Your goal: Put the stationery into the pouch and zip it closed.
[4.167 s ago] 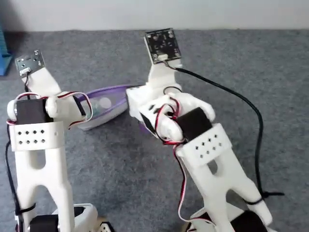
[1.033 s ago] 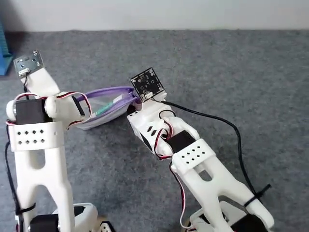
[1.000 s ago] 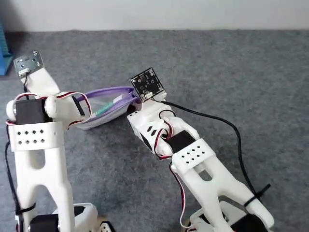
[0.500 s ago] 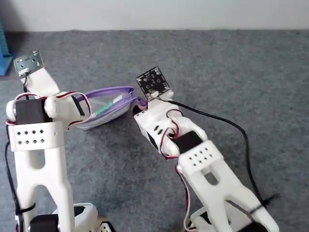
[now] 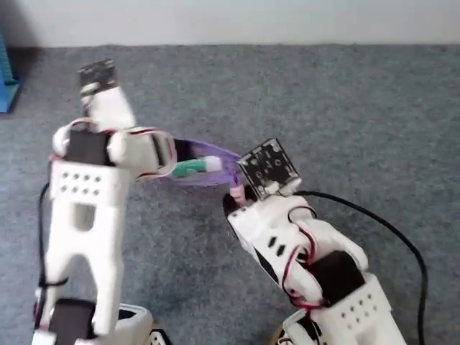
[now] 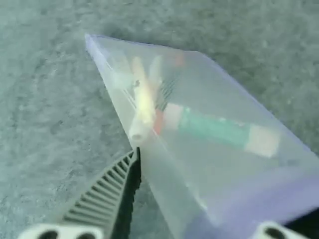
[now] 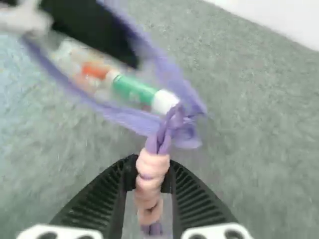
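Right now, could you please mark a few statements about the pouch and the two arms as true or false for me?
1. The pouch holds a green-and-white stick. True.
2. The right arm's jaws are shut on the zipper pull. True.
3. The left arm is clear of the pouch. False: the left arm's jaws grip the end of the pouch away from the pull.
4. The green-and-white stick lies loose on the grey surface. False: it is inside the pouch.
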`<state>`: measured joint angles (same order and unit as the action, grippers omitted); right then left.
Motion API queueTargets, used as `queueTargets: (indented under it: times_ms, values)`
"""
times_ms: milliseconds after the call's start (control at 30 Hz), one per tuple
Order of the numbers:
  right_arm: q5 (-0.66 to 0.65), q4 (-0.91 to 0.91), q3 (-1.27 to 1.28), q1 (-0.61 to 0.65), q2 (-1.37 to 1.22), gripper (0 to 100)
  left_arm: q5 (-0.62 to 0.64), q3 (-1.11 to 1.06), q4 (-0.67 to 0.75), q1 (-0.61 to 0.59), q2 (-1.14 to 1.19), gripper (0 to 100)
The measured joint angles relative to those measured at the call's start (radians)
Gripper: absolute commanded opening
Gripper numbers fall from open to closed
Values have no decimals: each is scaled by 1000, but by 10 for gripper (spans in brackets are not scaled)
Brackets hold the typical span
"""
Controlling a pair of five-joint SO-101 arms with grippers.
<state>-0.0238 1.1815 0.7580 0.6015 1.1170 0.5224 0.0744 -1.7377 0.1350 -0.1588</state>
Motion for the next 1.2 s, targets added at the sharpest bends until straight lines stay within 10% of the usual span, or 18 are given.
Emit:
queueTargets:
  times_ms: [500,900,1200]
  values:
    - [77,212,-2,-126,175,8,-54,285,0,364,207,505]
    - [80,170,0,-276,187,8,-57,269,0,232,9,504]
    - [52,135,-44,-287,187,8,-98,-135,0,183,-259,504]
